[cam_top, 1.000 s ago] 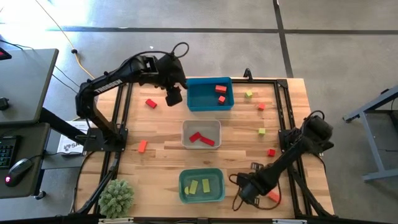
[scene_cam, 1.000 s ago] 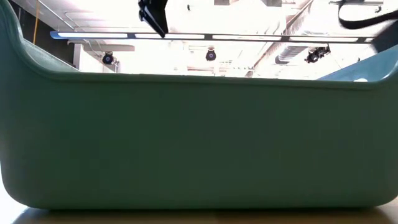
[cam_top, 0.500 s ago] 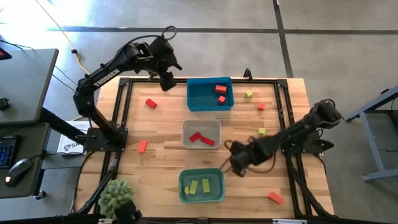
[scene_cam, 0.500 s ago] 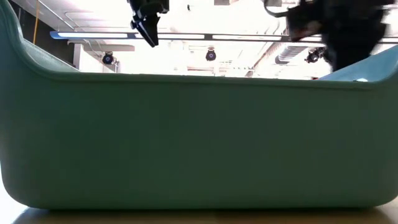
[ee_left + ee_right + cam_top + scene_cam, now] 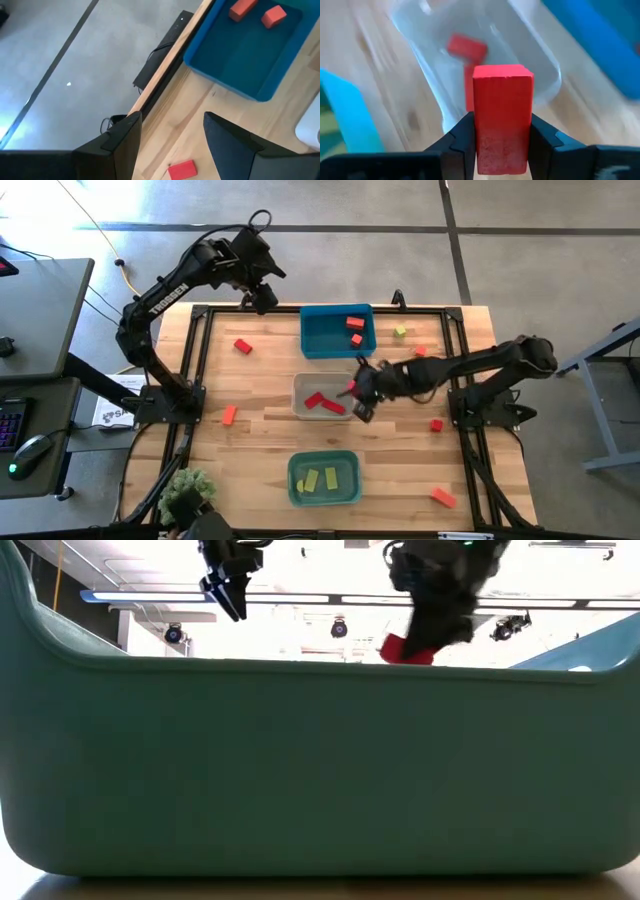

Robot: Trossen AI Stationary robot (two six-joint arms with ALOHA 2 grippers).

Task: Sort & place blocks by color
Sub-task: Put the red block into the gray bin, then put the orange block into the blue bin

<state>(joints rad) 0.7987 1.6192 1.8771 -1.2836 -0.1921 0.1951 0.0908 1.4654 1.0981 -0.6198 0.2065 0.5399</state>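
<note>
My right gripper (image 5: 357, 392) is shut on a red block (image 5: 502, 100) and hangs over the right rim of the clear-grey bin (image 5: 300, 385), which holds red blocks (image 5: 322, 402). The blue bin (image 5: 325, 338) holds orange blocks (image 5: 354, 324). The teal bin (image 5: 342, 495) holds yellow-green blocks (image 5: 320, 478). My left gripper (image 5: 264, 297) stands open, with nothing between its fingers, above the table's far edge, left of the blue bin. A loose red block (image 5: 181, 170) lies on the table below it. My right gripper pinches the red block by two opposite sides (image 5: 479, 135) between its two fingers (image 5: 462, 145). The fingers slant downward from the table's right side. The block sticks out past the fingertips and hangs clear above the clear-grey bin's right rim (image 5: 353, 385).
Loose blocks lie on the table: red (image 5: 243, 346), orange (image 5: 229, 415), yellow-green (image 5: 400, 332), red (image 5: 420, 351), yellow-green, red (image 5: 436, 425), orange (image 5: 442, 497). A green plant (image 5: 186, 492) stands at the near left corner. The teal bin's wall (image 5: 320, 770) fills the low view.
My right gripper has swung from the table's near right part up and toward the middle, turning as it went, and now hangs at the clear-grey bin's right rim. My left gripper has moved from beside the blue bin toward the far left edge, staying open.
</note>
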